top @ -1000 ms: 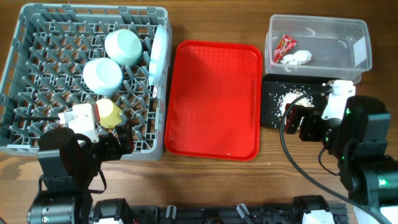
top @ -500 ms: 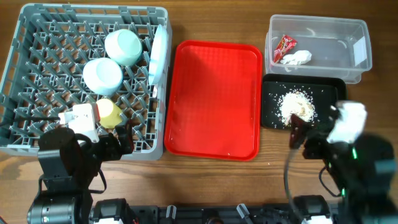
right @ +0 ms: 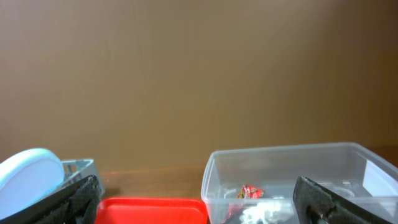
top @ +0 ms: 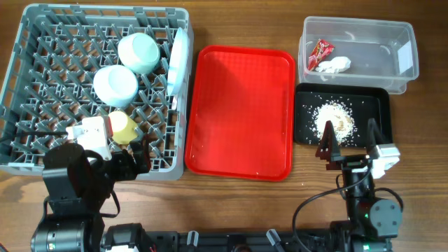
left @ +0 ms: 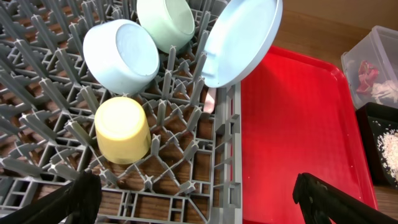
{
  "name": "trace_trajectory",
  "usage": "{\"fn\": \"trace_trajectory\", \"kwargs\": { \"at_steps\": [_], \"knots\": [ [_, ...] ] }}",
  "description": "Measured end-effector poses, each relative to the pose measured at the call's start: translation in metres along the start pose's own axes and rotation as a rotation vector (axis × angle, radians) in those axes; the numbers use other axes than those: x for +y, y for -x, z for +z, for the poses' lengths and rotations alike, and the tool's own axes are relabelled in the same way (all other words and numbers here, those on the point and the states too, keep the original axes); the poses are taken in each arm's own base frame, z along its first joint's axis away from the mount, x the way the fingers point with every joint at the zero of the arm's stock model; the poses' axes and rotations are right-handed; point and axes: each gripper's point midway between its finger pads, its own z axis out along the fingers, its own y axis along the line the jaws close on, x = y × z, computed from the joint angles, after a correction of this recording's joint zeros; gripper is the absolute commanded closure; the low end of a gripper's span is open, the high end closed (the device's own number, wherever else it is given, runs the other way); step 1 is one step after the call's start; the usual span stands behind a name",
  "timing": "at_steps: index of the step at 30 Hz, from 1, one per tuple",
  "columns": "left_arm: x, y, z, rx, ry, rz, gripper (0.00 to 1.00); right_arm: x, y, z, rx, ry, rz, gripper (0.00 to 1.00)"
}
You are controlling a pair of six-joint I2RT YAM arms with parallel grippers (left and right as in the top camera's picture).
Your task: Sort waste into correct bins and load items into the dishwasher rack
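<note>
Dishwasher rack [top: 105,10] sits just beside red tray [top: 241,112]; black tray [top: 375,105] touches tub [top: 371,56].

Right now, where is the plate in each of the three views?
Overhead: the plate stands on edge at the right side of the rack, upper left of the picture.
Left wrist: the plate is at the top, right of centre.
Right wrist: the plate is in the bottom left corner, partly cut off.
Shared landmark: the red tray, just right of the plate in every view.
</note>
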Motion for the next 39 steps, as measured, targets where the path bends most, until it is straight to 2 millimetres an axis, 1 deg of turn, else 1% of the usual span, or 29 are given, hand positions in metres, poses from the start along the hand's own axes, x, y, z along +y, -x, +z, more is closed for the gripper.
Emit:
{"fn": "trace_trajectory", "kwargs": {
  "at_steps": [2,4,6,7,32,36,38,39],
  "knots": [
    [0.000,0.000,0.000,0.000,0.000,0.000,0.00,-0.002,-0.011,0.000,0.002,-0.001,0.000,0.00],
    [0.000,0.000,0.000,0.000,0.000,0.000,0.00,-0.004,-0.027,-0.001,0.058,-0.010,0.000,0.00],
    [0.000,0.000,0.000,0.000,0.000,0.000,0.00,-0.009,-0.055,-0.004,0.169,-0.027,-0.005,0.00],
    [0.000,0.000,0.000,0.000,0.000,0.000,0.00,-0.010,-0.065,-0.006,0.209,-0.032,-0.005,0.00],
    [0.001,0.001,-0.002,-0.009,0.008,0.001,0.00,-0.010,-0.066,-0.006,0.213,-0.029,-0.004,0.00],
    [-0.006,0.004,-0.013,-0.137,-0.025,0.044,0.00,-0.010,-0.066,-0.006,0.212,-0.029,-0.004,0.00],
    [-0.007,-0.004,-0.010,-0.207,-0.044,0.063,0.00,-0.010,-0.066,-0.006,0.212,-0.029,-0.004,0.00],
    [-0.006,-0.006,-0.005,-0.252,-0.054,0.070,0.00,-0.010,-0.066,-0.006,0.213,-0.029,-0.004,0.00]
  ]
}}
